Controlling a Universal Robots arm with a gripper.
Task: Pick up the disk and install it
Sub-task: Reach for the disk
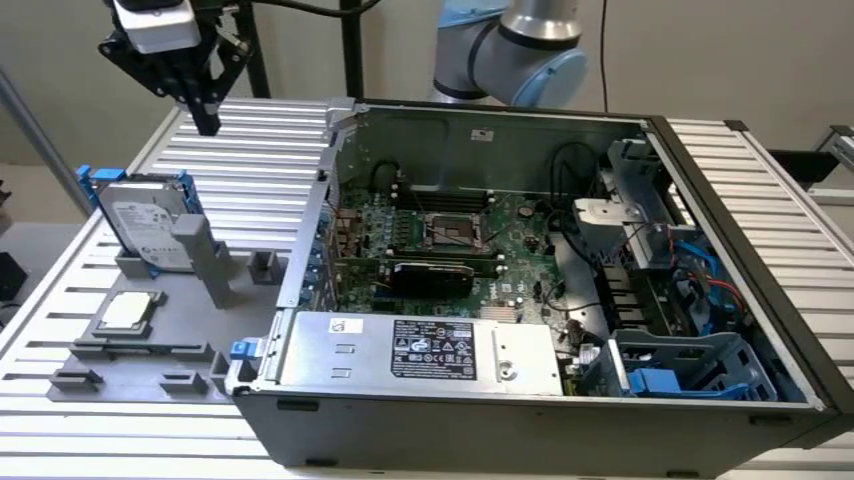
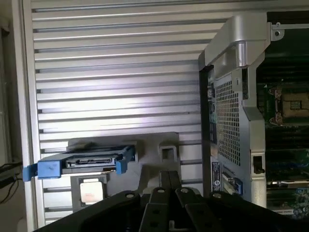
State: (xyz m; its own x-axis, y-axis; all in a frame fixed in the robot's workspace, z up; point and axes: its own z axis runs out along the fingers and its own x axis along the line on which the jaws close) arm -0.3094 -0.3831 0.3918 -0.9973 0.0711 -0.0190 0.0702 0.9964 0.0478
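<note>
- The slatted metal table (image 1: 254, 150) is carrying everything you are watching.
- The open computer case (image 1: 747, 250) is lying on its side on the table. It is showing you its motherboard (image 1: 454, 240), a labelled power supply (image 1: 427, 345) and a blue caddy (image 1: 694, 372) in the corner at the exterior view's right.
- A joint of the arm (image 1: 514, 50) is showing behind the case, and the wrist is pointing the tool straight down.
- The grey fixture (image 1: 147, 360) is sitting on the table just beside the case, at the exterior view's left.
- The disk (image 1: 140, 225) (image 2: 82, 163) is standing on edge in a slot of the fixture, its blue bracket framing it and its label facing you.
- The gripper (image 1: 207, 125) (image 2: 169, 175) is hovering over the bare table behind the disk, well above and apart from it. Its fingers are pressing together and gripping nothing.
- The CPU chip (image 1: 127, 312) is lying flat in a fixture recess near the disk.
</note>
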